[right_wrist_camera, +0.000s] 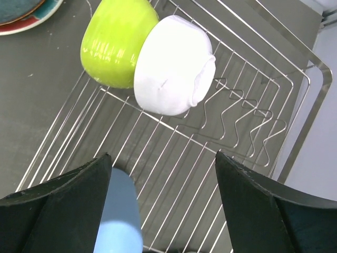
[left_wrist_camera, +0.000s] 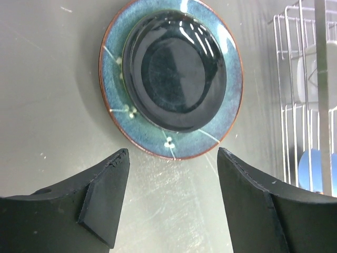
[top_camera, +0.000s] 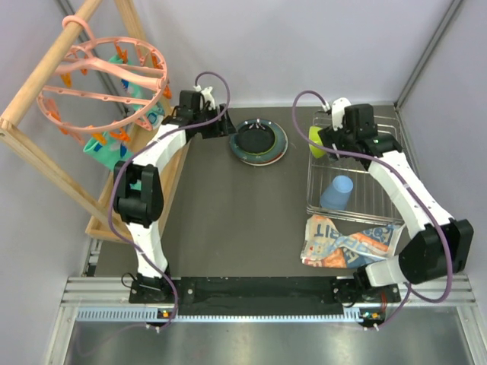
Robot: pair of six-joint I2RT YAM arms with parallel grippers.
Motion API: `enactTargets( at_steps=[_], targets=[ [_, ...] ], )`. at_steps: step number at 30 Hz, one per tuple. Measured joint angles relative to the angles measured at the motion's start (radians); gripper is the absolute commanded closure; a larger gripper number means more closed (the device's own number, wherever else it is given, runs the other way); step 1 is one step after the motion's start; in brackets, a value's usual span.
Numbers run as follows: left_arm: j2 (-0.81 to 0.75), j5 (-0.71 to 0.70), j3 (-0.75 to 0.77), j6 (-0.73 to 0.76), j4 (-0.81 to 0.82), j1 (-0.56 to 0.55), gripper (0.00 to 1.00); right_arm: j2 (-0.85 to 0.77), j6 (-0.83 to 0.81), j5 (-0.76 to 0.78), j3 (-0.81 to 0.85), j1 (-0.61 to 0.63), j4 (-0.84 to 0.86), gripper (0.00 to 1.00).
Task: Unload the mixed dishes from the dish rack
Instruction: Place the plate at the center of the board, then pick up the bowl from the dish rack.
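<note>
Left fingers (left_wrist_camera: 100, 195): spread wide with nothing between them, just short of the teal speckled plate (left_wrist_camera: 174, 74).
Right fingers (right_wrist_camera: 68, 205): wide apart, empty, above the dish rack (right_wrist_camera: 295, 68).
Bench (top_camera: 228, 220): dark grey and scuffed; the plate lies in a stack on it, left of the rack.
Room: pale grey walls (top_camera: 304, 46); wooden frame (top_camera: 30, 106) with pink clip ring (top_camera: 106, 72) at far left.
In rack: lime-green bowl (right_wrist_camera: 113, 42) and white bowl (right_wrist_camera: 174, 63) touching, tipped on their sides; light blue cup (right_wrist_camera: 121, 216) nearer.
Hidden: cup partly behind a right finger; whether the printed packet (top_camera: 346, 245) touches the rack is unclear.
</note>
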Motion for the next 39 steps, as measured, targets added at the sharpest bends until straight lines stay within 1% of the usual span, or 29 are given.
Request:
enactTargets(
  at_steps=[7, 16, 29, 39],
  targets=[
    [-0.038, -0.009, -0.078, 0.043, 0.007, 0.000, 0.27, 0.086, -0.015, 0.036, -0.010, 0.000, 0.077, 0.18],
    [-0.072, -0.039, -0.139, 0.083, 0.019, 0.000, 0.26, 0.179, -0.024, 0.071, -0.026, 0.000, 0.150, 0.15],
    [-0.090, -0.049, -0.154, 0.099, 0.037, 0.000, 0.26, 0.272, -0.025, 0.121, -0.028, 0.000, 0.218, 0.14],
    [-0.090, -0.049, -0.157, 0.099, 0.037, 0.000, 0.26, 0.327, -0.024, 0.151, -0.028, 0.000, 0.252, 0.16]
  ],
)
